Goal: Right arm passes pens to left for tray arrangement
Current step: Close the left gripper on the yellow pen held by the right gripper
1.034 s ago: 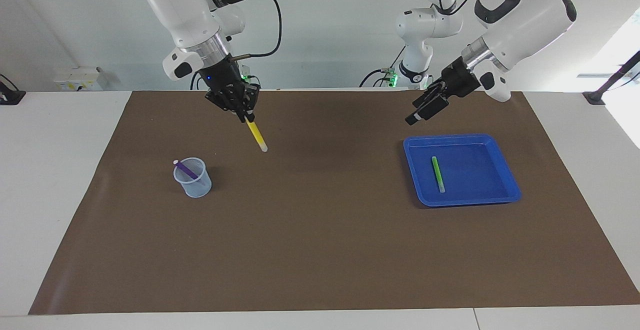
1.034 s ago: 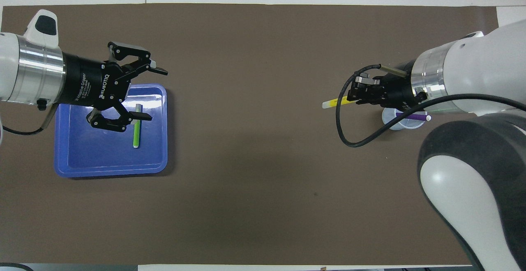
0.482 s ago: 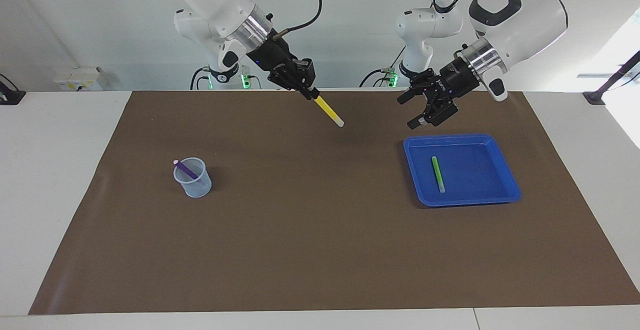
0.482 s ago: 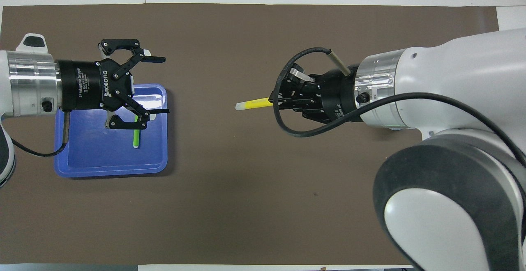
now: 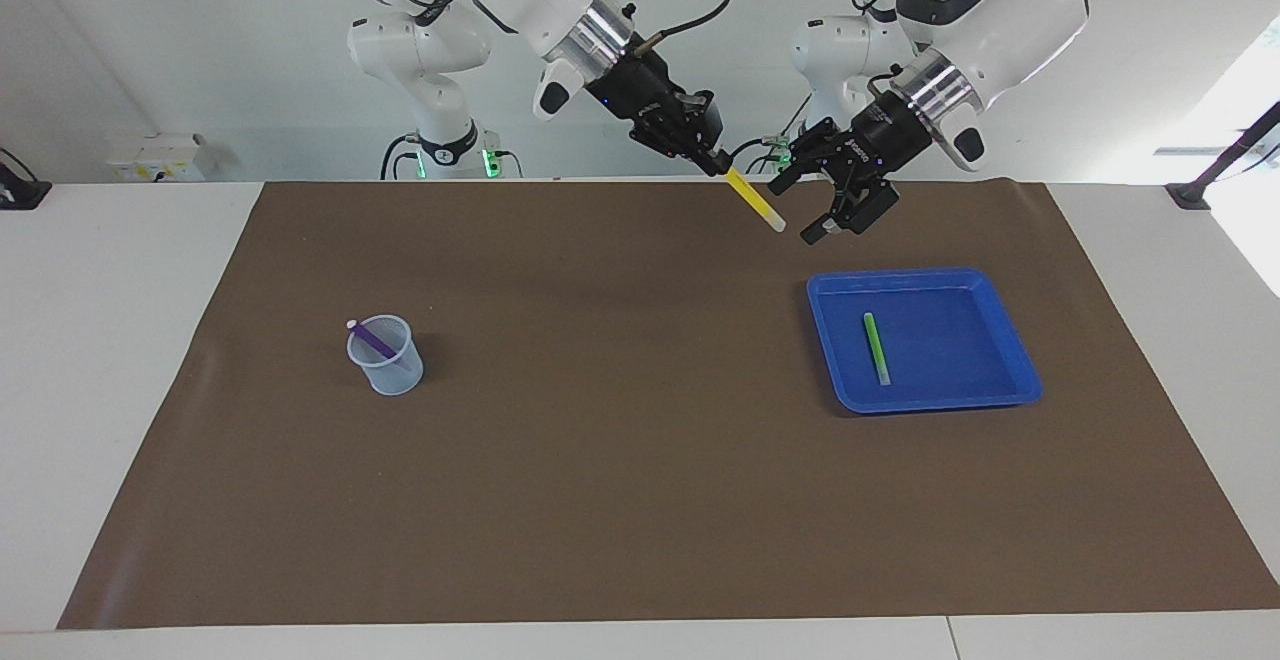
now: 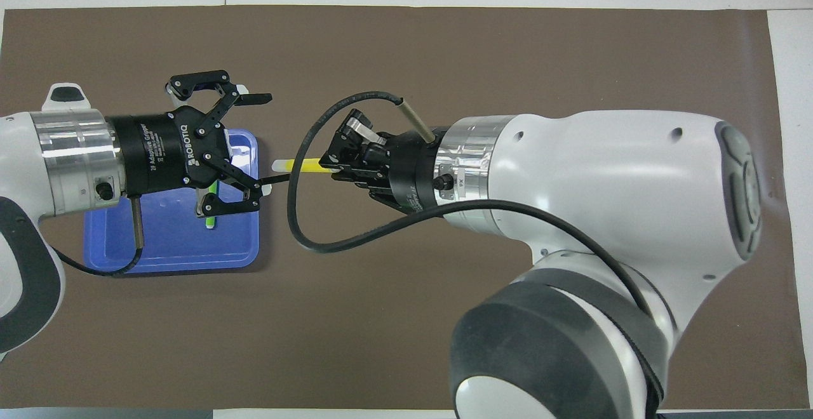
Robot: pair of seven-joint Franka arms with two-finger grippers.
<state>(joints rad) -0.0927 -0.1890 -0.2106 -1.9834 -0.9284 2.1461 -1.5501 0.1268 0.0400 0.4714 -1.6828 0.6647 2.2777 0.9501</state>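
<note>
My right gripper [image 5: 720, 165] is shut on the yellow pen [image 5: 755, 200] and holds it in the air over the mat, beside the blue tray [image 5: 1003, 387]. The pen's pale tip points between the spread fingers of my left gripper [image 5: 795, 210], which is open and does not grip it. In the overhead view the yellow pen [image 6: 305, 165] runs from my right gripper [image 6: 331, 165] into my left gripper [image 6: 276, 138]. The green pen [image 5: 876, 348] lies in the tray. The purple pen [image 5: 372, 338] stands in the mesh cup.
The pale blue mesh cup [image 5: 392, 372] stands on the brown mat [image 5: 620, 460] toward the right arm's end. In the overhead view my right arm hides the cup and my left gripper covers part of the tray [image 6: 108, 260].
My right arm has carried the yellow pen from near the cup to my left gripper. My left gripper has moved toward it and stayed open.
</note>
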